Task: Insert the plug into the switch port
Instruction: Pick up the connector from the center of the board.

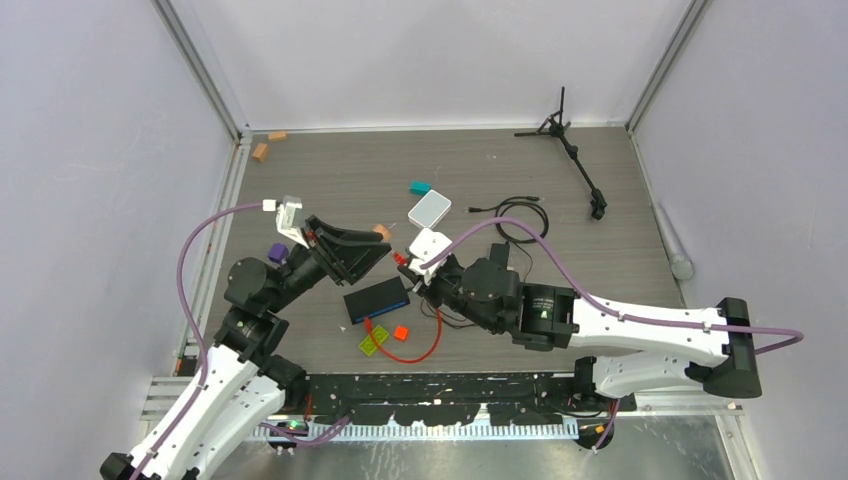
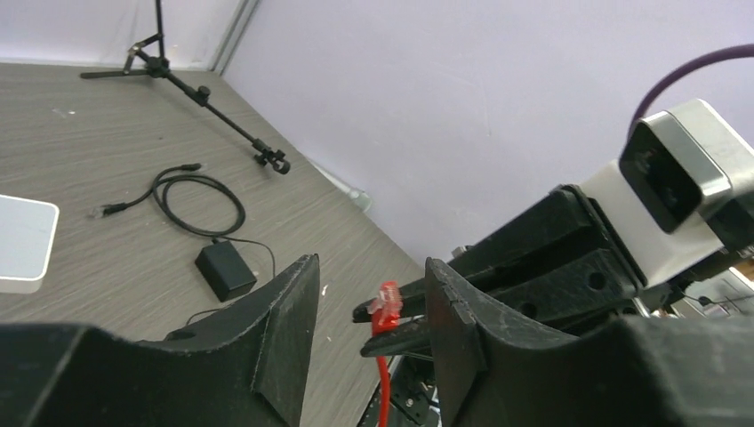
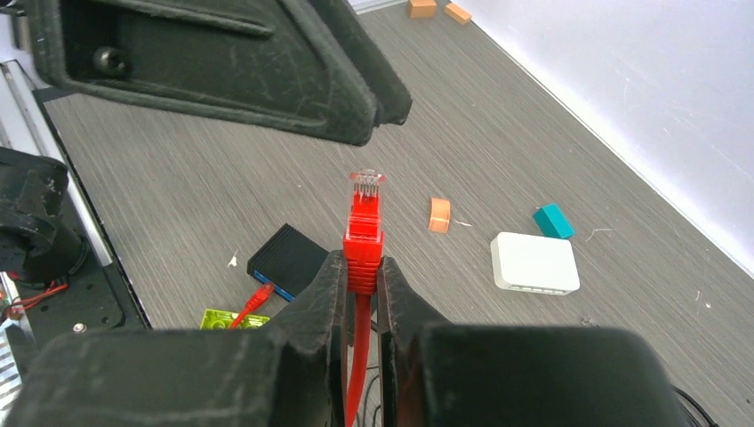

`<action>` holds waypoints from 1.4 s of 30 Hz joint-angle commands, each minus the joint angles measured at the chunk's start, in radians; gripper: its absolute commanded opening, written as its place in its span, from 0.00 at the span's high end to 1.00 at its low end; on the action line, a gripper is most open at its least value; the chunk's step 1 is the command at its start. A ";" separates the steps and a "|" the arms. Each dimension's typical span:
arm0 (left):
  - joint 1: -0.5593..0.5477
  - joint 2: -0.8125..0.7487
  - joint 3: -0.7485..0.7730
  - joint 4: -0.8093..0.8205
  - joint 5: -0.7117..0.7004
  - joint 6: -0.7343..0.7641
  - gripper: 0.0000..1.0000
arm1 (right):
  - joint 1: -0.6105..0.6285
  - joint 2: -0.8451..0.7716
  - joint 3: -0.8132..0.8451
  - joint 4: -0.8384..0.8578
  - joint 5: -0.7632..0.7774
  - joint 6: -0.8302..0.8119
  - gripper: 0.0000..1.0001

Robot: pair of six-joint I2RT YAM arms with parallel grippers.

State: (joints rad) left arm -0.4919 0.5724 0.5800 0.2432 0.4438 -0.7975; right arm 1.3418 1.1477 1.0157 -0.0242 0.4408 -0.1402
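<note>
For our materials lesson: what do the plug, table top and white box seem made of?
The plug: clear glossy plastic tip, see-through; its red boot looks like softer matte plastic or rubber. The table top: matte grey wood grain, probably laminate. The white box: smooth moulded plastic, apparently, with rounded edges.

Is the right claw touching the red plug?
Touching. The right wrist view shows the right claw pinching the red plug from both sides, with no gap.
</note>
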 commanded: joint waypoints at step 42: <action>-0.002 0.018 -0.132 0.345 0.192 -0.019 1.00 | -0.015 -0.028 0.124 -0.153 -0.134 0.114 0.47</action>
State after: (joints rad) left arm -0.4919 0.6014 0.4831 0.4011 0.5724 -0.8543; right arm 1.3418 1.1946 1.0863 -0.0898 0.4088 -0.0841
